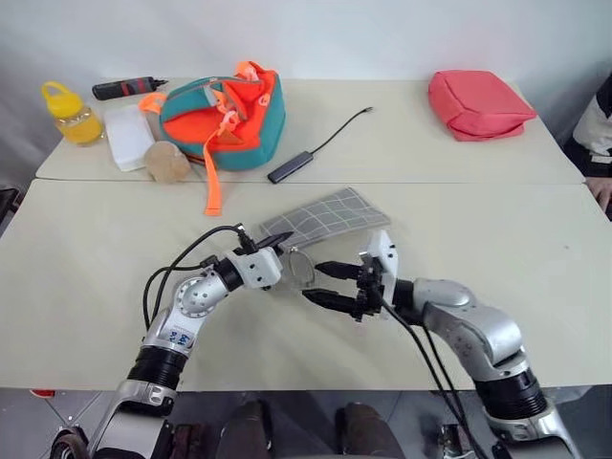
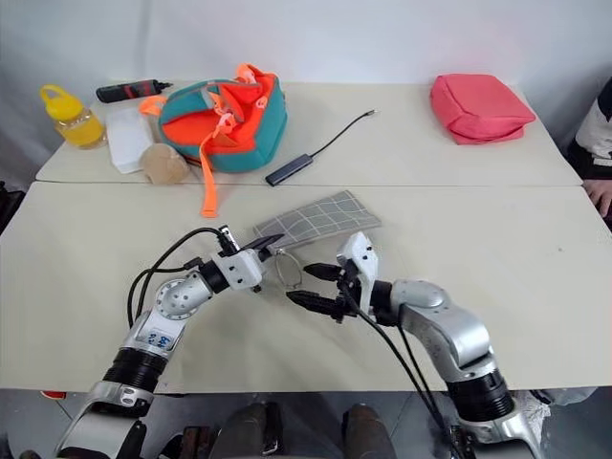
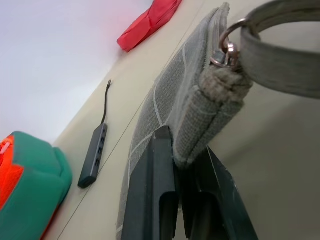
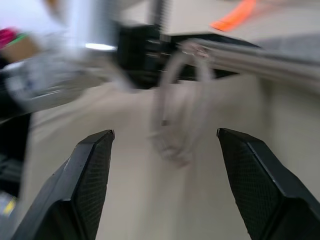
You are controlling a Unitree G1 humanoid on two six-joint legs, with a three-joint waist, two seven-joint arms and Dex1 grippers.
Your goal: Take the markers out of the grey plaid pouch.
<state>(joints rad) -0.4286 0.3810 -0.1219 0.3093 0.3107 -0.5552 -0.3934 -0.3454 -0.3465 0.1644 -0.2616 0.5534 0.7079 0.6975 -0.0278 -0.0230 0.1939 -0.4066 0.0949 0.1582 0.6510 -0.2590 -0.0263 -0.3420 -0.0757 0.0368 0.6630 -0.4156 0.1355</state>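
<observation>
In the head views, the grey plaid pouch [image 1: 325, 218] lies flat at the centre of the pale bench [image 1: 86, 268], its near corner lifted where the left gripper [image 1: 276, 239] has its jaws clamped on it. A pale wrist loop [image 1: 299, 268] hangs from that corner. Just right of the loop, the right gripper [image 1: 327, 284] points toward the left of the frame, jaws spread wide and holding nothing. Along the upper part of the frame stand a yellow bottle [image 1: 69, 112], a black-and-red tube [image 1: 127, 88], a white box [image 1: 128, 136], a tan round object [image 1: 168, 162] and a teal-and-orange bag [image 1: 225, 117]. A black USB hub [image 1: 291, 166] with its cable lies right of the bag, and a pink-red pouch [image 1: 477, 103] sits at upper right. A person's sleeve [image 1: 598, 120] shows at the right edge

In the left wrist view, the two black fingers [image 3: 152, 190] pinch the pouch's stitched corner; a metal ring [image 3: 226, 45] joins the loop to it. The hub, bag and pink-red pouch lie beyond

In the right wrist view, the fingers [image 4: 87, 180] stand far apart, with the blurred loop hanging between them, untouched
</observation>
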